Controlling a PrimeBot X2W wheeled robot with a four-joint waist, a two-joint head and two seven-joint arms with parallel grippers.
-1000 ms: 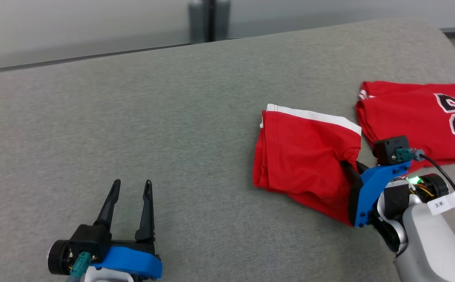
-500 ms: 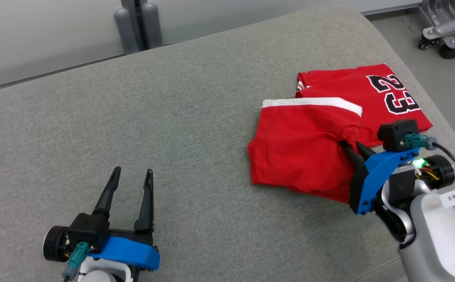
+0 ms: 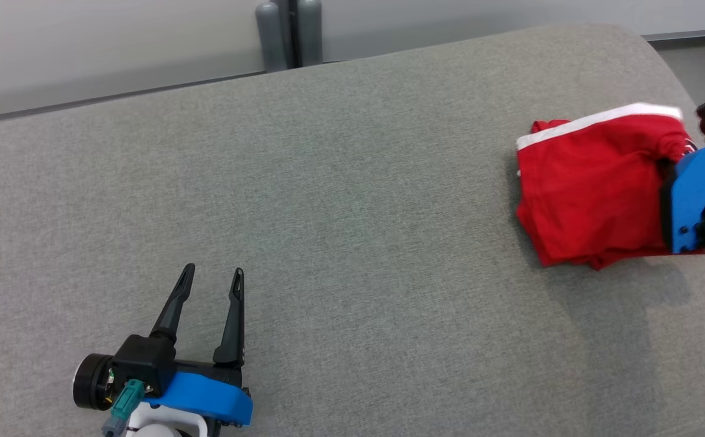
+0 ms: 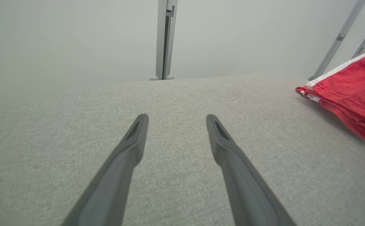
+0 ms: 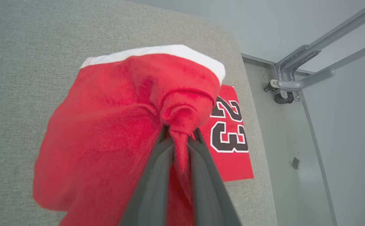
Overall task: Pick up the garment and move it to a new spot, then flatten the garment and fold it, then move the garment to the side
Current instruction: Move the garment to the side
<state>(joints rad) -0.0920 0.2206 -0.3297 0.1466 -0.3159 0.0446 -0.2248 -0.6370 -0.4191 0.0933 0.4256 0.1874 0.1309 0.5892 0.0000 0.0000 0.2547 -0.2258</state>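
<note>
Head view, at the counter's (image 3: 328, 182) right end: the right hand (image 5: 180, 134) stays clamped on a pinched bunch of the folded red garment (image 3: 589, 194), white band uppermost, with a shadow under the near edge suggesting that edge rides just clear of the grey fabric. A second ago's picture has the same bundle nearer the middle, lying just beside the number 23 jersey (image 5: 229, 131). The camera has swung since, but the bundle now overlaps that jersey, whose numerals peek out beyond it in the right wrist view. The left hand (image 3: 213, 270) hovers over bare counter at lower left, fingers spread and holding nothing, well apart from the cloth. Judged from this, the fold is done and the final move to the side is nearly complete, with only the set-down and release left.
</note>
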